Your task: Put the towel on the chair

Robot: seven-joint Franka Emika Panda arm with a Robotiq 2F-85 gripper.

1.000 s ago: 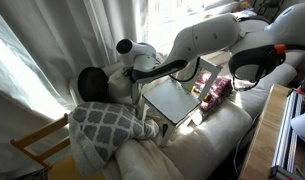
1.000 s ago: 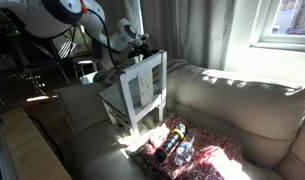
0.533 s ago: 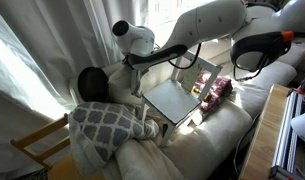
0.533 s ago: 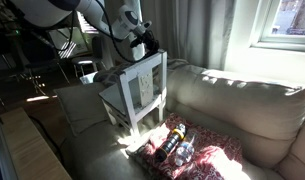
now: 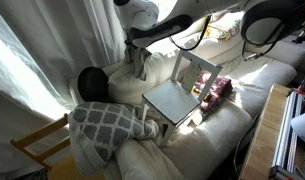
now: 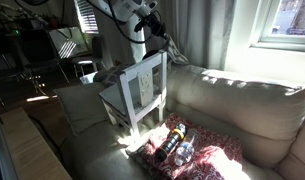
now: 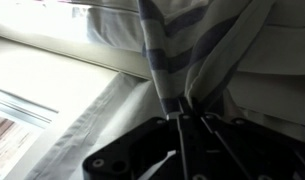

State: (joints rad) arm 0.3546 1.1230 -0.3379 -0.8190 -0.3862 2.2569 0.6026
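Holding towel (image 5: 139,62) aloft, not yet on chair (image 5: 172,100).
Gripping the bunched top with jaws clenched, plain in wrist view; dangling at upper centre of an exterior view, above and left of the seat. Done, by the look: grasp and lift. Left: carrying over the seat, lowering, releasing.

One claw (image 7: 182,118), one towel (image 7: 177,55) pinched in it. One small white chair (image 5: 178,97) just below the claw. One lattice cushion (image 5: 107,125), one dark round object (image 5: 90,82) and one yellow chair frame (image 5: 37,142), all lower than the claw. One sofa (image 6: 242,100). One pink cloth (image 6: 207,162) with bottles (image 6: 172,146) on it: at least two, exact count unclear.
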